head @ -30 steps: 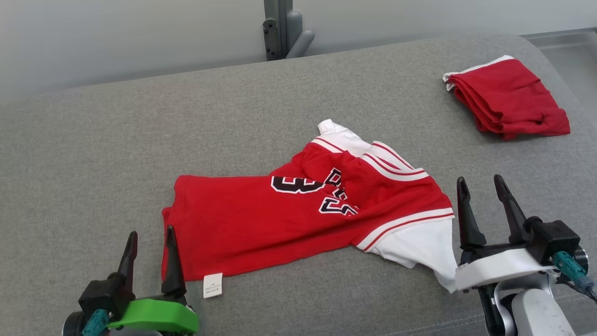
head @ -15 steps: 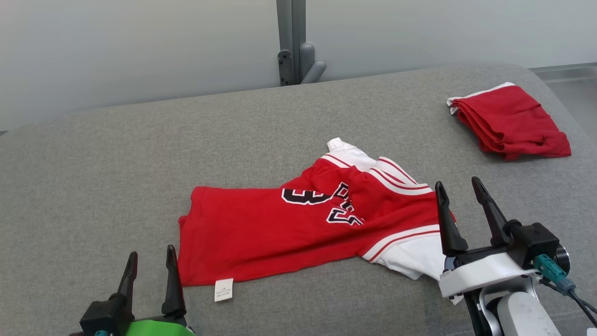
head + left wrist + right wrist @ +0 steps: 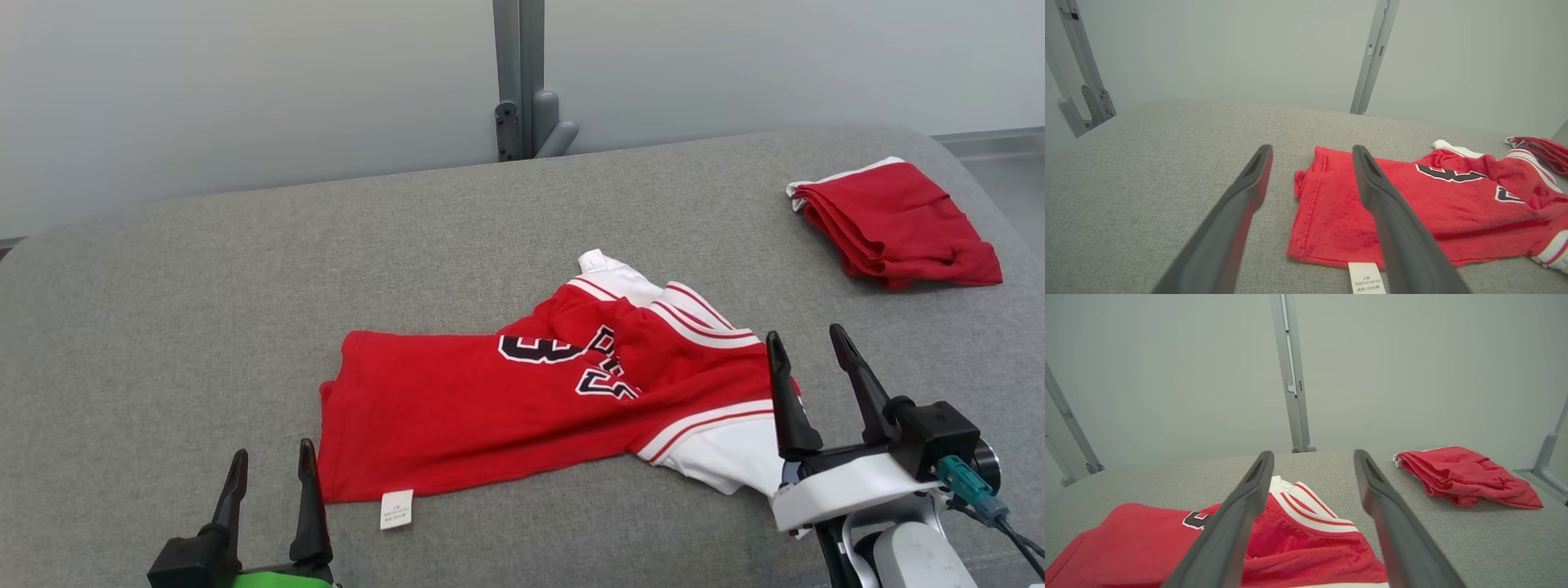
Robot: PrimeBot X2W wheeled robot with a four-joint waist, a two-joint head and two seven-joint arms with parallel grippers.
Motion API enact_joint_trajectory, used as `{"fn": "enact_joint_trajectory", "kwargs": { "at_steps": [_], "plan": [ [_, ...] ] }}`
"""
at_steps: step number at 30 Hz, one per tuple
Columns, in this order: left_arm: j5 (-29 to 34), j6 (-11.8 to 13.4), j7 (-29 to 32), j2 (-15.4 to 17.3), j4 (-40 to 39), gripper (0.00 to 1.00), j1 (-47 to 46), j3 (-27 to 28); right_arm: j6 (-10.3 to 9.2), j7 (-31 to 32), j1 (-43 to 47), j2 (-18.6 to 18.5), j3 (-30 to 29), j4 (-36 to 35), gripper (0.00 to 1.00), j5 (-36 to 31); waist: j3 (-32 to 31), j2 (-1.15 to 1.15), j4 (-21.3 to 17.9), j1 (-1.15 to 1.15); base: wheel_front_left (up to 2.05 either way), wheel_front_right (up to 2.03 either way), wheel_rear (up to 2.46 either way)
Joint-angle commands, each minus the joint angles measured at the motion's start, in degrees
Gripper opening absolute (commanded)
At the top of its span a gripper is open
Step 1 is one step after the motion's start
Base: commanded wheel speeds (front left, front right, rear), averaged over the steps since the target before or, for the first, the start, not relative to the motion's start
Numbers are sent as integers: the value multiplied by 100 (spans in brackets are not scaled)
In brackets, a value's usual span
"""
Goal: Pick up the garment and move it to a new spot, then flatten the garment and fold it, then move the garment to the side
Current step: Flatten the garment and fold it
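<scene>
You had the left gripper (image 3: 272,451) at the near left of the grey padded surface (image 3: 180,327). Its two dark fingers were spread wide with nothing between them. Its tips stood just beside the near hem corner of the red basketball jersey (image 3: 506,408), close to the white care label (image 3: 396,509) sticking out from that hem. In the left wrist view one finger (image 3: 1392,212) crossed over the hem edge, and whether it touched the cloth could not be told.

Your right gripper (image 3: 803,335) was also spread wide and held nothing. It stood at the jersey's other end, with its fingers rising beside the red-and-white striped trim and its white mount (image 3: 849,490) in front of the white cloth there. In the right wrist view one finger (image 3: 1237,522) lay across the red fabric and the other over bare grey surface. Contact could not be judged there either.

The jersey lay in the middle of the surface, stretched from the robot's left to its right, hem to the left. It was rumpled and folded over on itself at the shoulder end, with a black numeral (image 3: 535,349) showing. Well apart from it, at the far right, sat a folded red garment (image 3: 898,224) with a white edge. Behind the surface a grey metal post (image 3: 519,82) rose against the pale wall (image 3: 245,98).
</scene>
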Motion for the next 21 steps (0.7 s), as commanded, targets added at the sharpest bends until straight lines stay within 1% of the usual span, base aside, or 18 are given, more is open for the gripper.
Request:
{"fn": "enact_joint_trajectory", "kwargs": {
  "at_steps": [1, 6, 14, 21],
  "plan": [
    [16, 35, -1, -4, -28, 100, 73, -7, -6, -23, 58, -7, 6, 15, 100, 2, 2, 37, -2, 0, 0, 0, 0],
    [12, 38, -1, -4, -6, 100, 81, -55, -6, -23, 118, -7, -31, 114, 100, 14, 18, 37, -1, 0, 0, 0, 0],
    [-1, 20, -1, -3, 122, 100, 27, -95, -6, -18, 618, -6, -215, 893, 100, -106, 188, 37, 2, 0, 0, 0, 0],
    [31, 6, -1, -3, 143, 100, -122, -50, -6, -4, 1061, -9, -77, 1354, 100, 201, 397, 37, -59, 0, 0, 0, 0]
  ]
}}
